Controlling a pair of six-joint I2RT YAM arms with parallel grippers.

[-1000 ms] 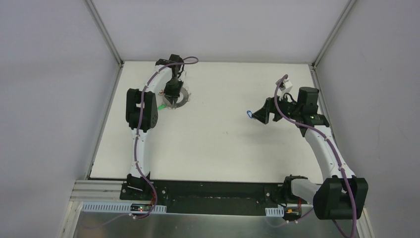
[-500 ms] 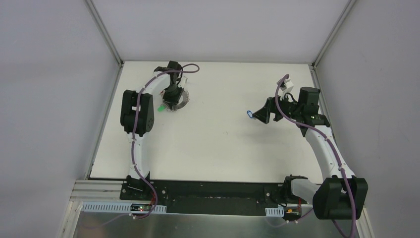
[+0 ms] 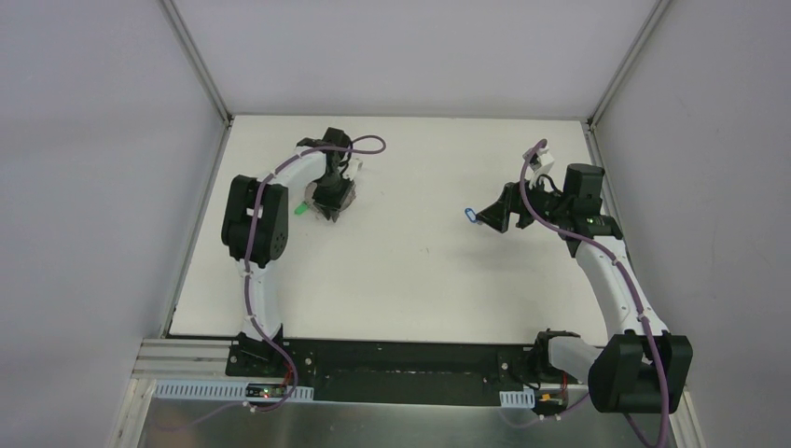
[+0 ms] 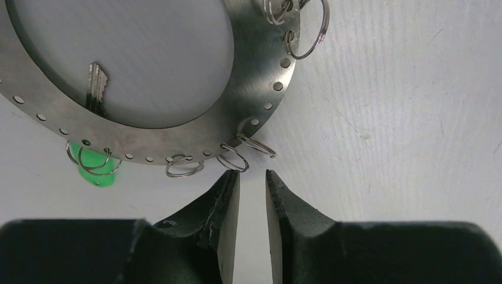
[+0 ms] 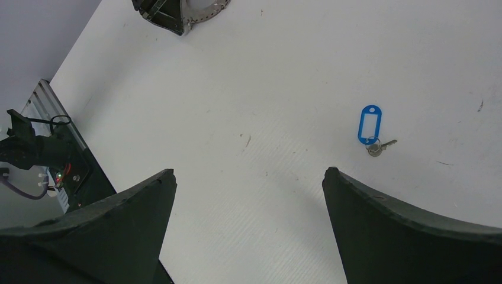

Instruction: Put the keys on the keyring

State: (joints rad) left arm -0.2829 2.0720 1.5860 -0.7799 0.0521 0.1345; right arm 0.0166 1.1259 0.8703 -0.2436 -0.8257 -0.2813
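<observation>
There are two keys, a blue-tagged key (image 5: pixel 370 127) and a green-tagged key (image 4: pixel 95 83), and one keyring (image 4: pixel 237 112). Along its near rim are three bare wire loops (image 4: pixel 183 167) and two more over the green tag. Those at the picture's top edge are too cut off to count.

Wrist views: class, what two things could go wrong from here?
1. The left gripper, jaws almost together, sits just short of the thin wire loops on the keyring; a pinch may slip or shove the keyring away.
2. The blue-tagged key lies flat on the table ahead of the wide-open right gripper; a grab could catch only the tag or scrape it aside.
</observation>
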